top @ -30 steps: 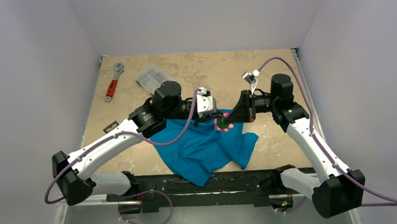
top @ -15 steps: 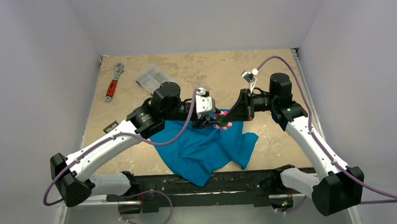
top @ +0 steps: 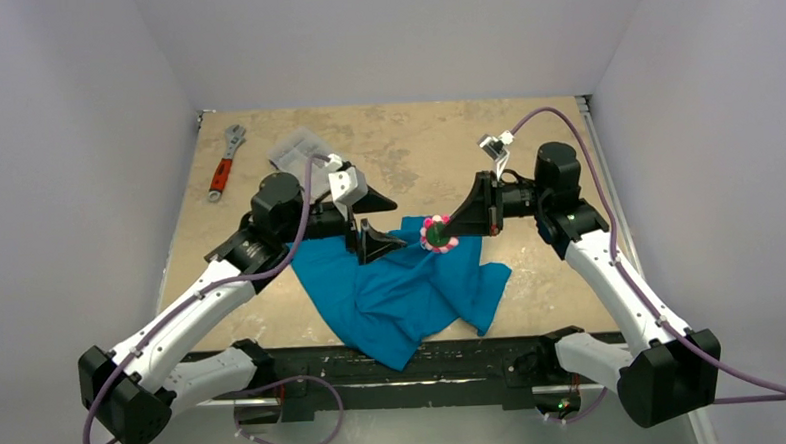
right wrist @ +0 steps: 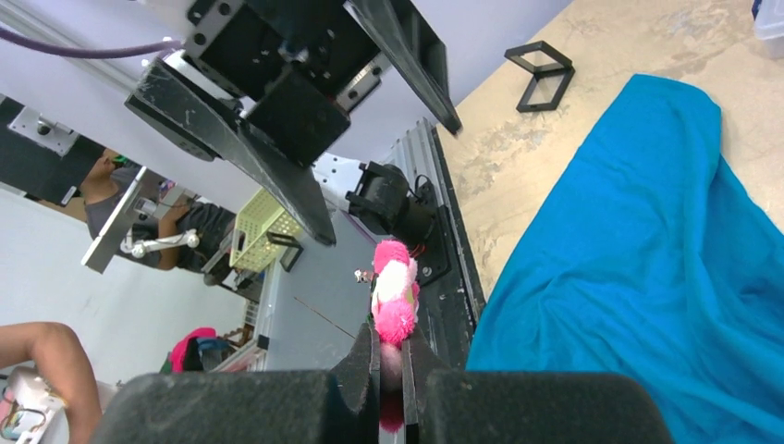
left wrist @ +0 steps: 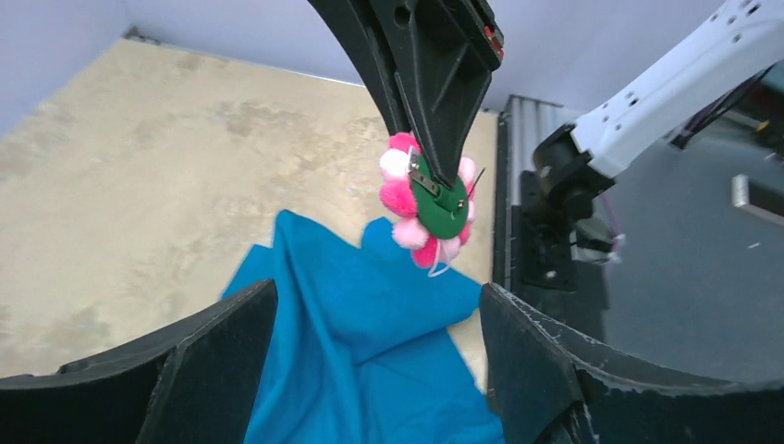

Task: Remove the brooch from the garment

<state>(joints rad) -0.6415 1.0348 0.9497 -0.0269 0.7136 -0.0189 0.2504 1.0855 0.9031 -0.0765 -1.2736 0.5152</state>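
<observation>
We see the right end effector (top: pixel 449 224) pinching the brooch (top: pixel 436 234) clear of the T-shirt (top: pixel 402 292); the left end effector (top: pixel 394 224) gapes wide.

- The left gripper (left wrist: pixel 377 305) is seen at the bottom edge, its two black fingers (left wrist: pixel 217 356) spread wide apart with nothing between them
- The brooch (left wrist: pixel 431 208) is pinched at its upper edge between the narrow black tips of the right gripper (left wrist: pixel 433 171), which reaches down from the top of the view
- The brooch's round green backing disc, carrying a small metal pin, is turned toward the camera, with pink and pale-pink fluffy petals ringed around it
- The brooch is held in the air, apart from the cloth
- The teal garment (left wrist: pixel 351 342) is spread in soft folds on the beige table (left wrist: pixel 139 166) below
- A white link of the right arm (left wrist: pixel 666 92) and a black rail (left wrist: pixel 518 217) along the table edge are seen at right
</observation>
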